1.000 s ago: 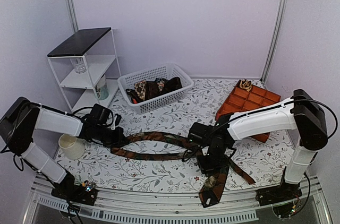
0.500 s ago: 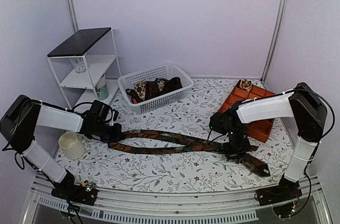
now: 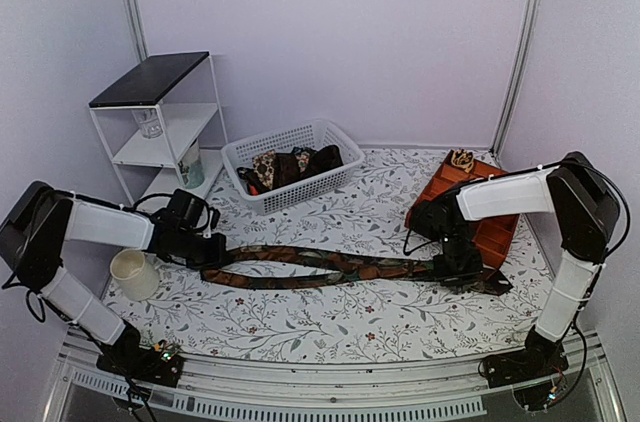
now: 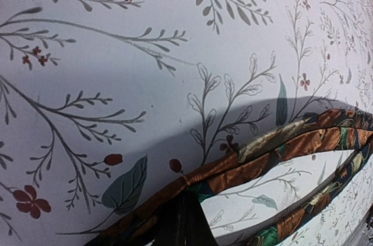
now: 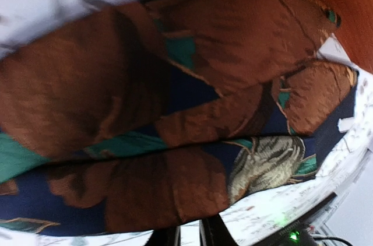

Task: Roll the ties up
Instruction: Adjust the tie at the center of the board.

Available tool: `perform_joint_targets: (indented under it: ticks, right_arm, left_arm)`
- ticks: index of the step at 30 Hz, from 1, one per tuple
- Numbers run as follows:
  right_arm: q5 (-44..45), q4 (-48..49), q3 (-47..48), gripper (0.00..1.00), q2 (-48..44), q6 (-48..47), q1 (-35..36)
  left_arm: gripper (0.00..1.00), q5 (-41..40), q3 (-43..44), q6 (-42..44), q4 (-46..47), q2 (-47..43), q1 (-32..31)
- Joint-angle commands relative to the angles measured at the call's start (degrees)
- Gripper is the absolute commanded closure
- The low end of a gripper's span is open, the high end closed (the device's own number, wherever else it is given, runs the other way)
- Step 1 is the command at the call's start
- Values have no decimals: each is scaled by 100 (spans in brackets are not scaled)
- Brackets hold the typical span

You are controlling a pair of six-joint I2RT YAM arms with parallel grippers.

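Observation:
One long tie (image 3: 330,264) in brown, green and rust print lies doubled across the table, its two strands running left to right. My left gripper (image 3: 212,254) is shut on the folded left end; in the left wrist view the dark fingers (image 4: 182,222) pinch the tie (image 4: 280,147) at the fold. My right gripper (image 3: 462,270) sits low over the wide right end (image 3: 490,282). In the right wrist view its jaws (image 5: 189,237) stand slightly apart, the tie (image 5: 175,112) lying flat just beyond the tips. More ties (image 3: 290,164) fill the white basket (image 3: 300,192).
An orange compartment tray (image 3: 480,192) lies at the right, close behind my right gripper, with a rolled spotted tie (image 3: 462,159) in its far corner. A paper cup (image 3: 132,274) stands near the left arm. A white shelf unit (image 3: 150,82) stands at the back left.
My right gripper carried the wide end from the front edge to the right, pulling the tie out straight, laid it down, and its jaws parted a little. The left gripper stayed shut on the fold.

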Motion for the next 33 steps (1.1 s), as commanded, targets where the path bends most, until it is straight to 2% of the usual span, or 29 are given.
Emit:
perform_joint_targets:
  ticks: [1,8,17,25,33]
  right_arm:
    - [-163,128,158,85,-535,10,67]
    - [-377,643,129,79,-927,44,76]
    - [-762,2404,114,76,-684,-187,72]
    - [-512,2567,-495,80,-323,10,72]
    - [-454,2534,-1136,82,-530,307,73]
  left_arm:
    - [100,-215,-264,-70,-551,-134,45]
    - [99,-331,-518,-178,-636,-453,40]
    - [99,-456,-398,-261,-908,-777,46]
    - [93,-786,-184,-107,-1067,-1255,333]
    - [97,-493,-317,-115,-745,-633,411]
